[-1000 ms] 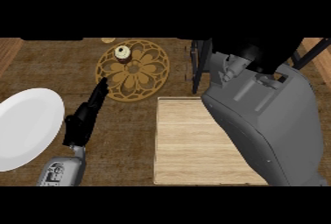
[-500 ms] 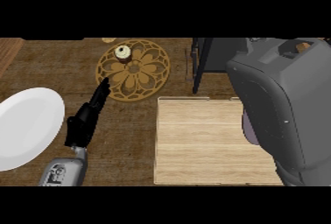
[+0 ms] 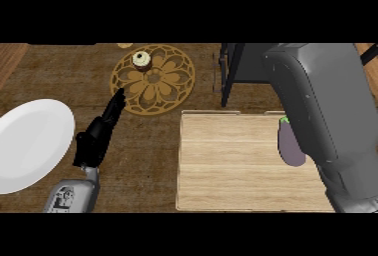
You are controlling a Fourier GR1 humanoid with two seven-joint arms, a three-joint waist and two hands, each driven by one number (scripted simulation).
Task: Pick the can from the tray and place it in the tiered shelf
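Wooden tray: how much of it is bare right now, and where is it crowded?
Most of the wooden tray is bare, from its left rim across the middle. The crowded part is its right edge, where the eggplant lies against the right forearm. The counter strip between the tray and the left hand also looks free.

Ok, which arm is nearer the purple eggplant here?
Right. The right forearm lies directly beside the eggplant, covering its right edge in the head view. The left hand, fingers straight, is off beyond the wooden tray's left edge.
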